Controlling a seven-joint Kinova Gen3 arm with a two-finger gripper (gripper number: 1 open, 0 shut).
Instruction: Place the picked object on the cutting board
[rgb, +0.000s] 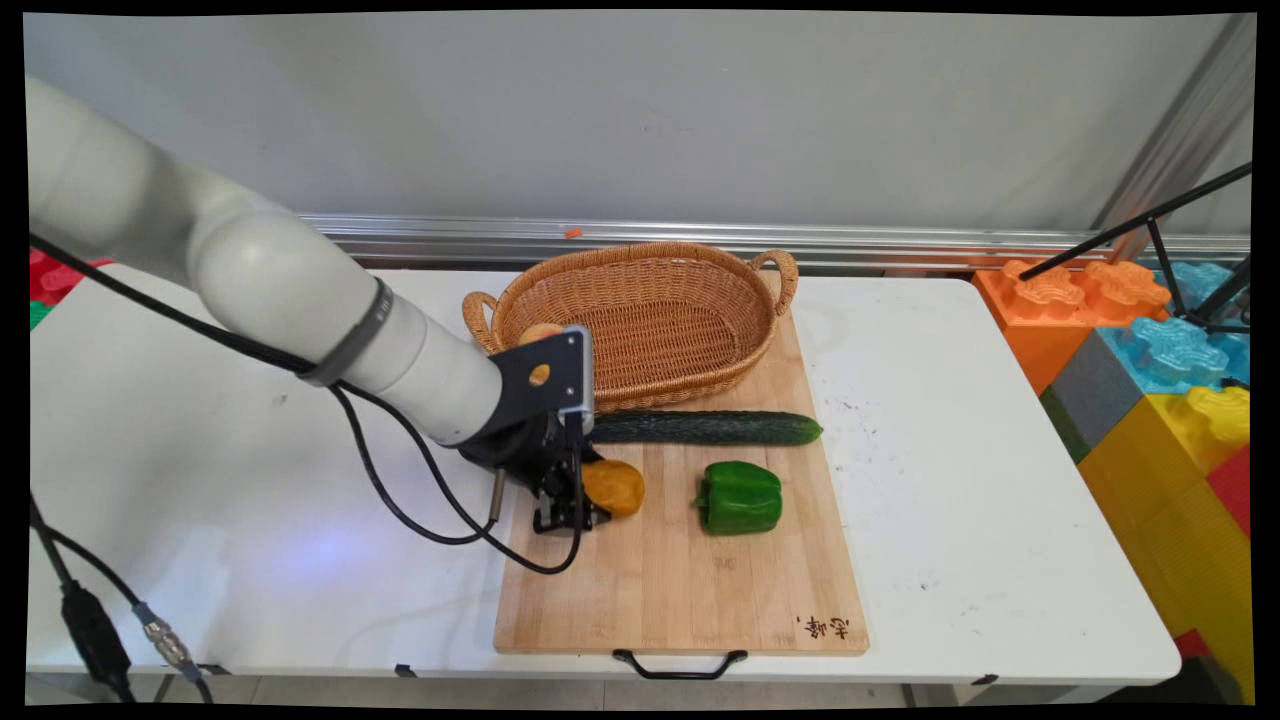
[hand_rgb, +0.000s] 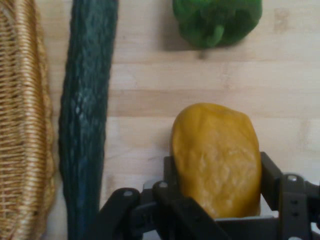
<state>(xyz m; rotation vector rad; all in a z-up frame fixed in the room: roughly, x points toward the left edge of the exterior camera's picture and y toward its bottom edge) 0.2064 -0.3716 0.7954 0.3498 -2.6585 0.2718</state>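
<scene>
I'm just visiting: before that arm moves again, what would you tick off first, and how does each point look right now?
1. Tool closed around the yellow fruit: ok, a finger sits on each side of it.
2. Fruit clear of the cucumber: ok, bare board lies between them.
3. Fruit clear of the green pepper: ok, apart.
4. Fruit lifted off the cutting board: cannot tell.
5. Room in the basket: ok, mostly bare; one orange-yellow thing shows at its left end.
6. Cable free of the board's things: ok, it hangs left of them.
</scene>
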